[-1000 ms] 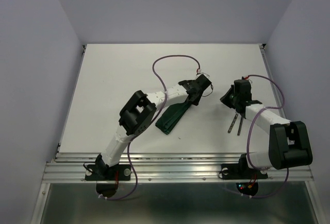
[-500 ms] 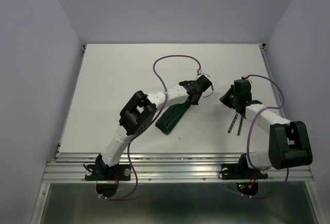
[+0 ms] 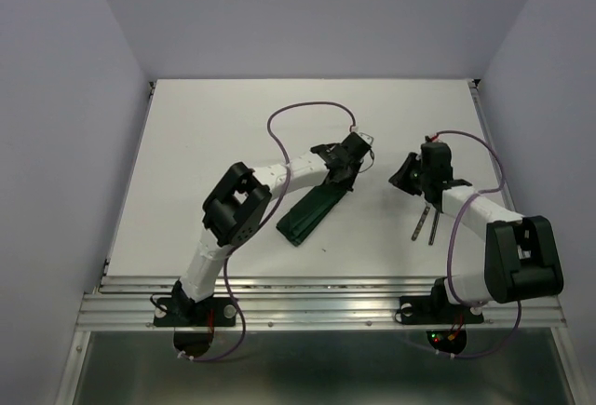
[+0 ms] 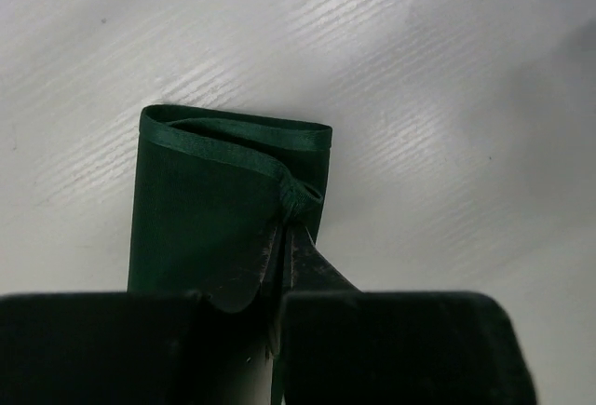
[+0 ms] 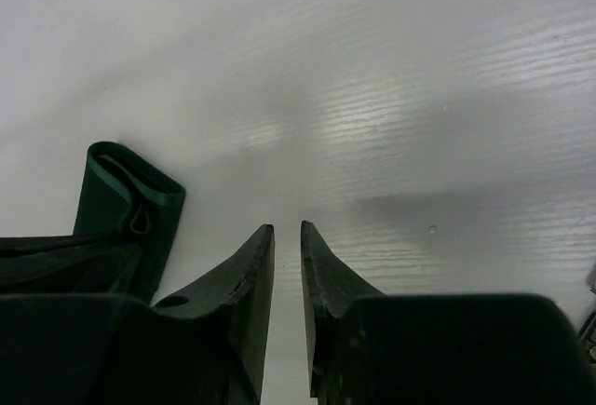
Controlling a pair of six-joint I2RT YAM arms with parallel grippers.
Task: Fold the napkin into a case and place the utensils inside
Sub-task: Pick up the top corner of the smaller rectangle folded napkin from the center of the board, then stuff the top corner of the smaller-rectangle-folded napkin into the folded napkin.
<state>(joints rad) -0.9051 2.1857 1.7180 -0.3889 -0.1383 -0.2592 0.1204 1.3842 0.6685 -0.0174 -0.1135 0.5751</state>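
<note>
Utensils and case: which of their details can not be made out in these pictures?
- utensils, top view: too small to tell fork from knife; far ends hidden under the right arm.
- case, left wrist view: near part hidden behind the left gripper; its inside does not show.

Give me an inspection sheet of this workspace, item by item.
Surface: white table, no stains seen.
Job's things: green case lies long and narrow; utensils lie side by side on the table, outside the case.
Clutter: nothing seen.
Grippers: left gripper jaws pinch the case's edge at its far end; right gripper jaws slightly apart, holding nothing.
Cables: purple cables arch above the table.
Surroundings: pale lilac walls; metal rail at the near edge.
</note>
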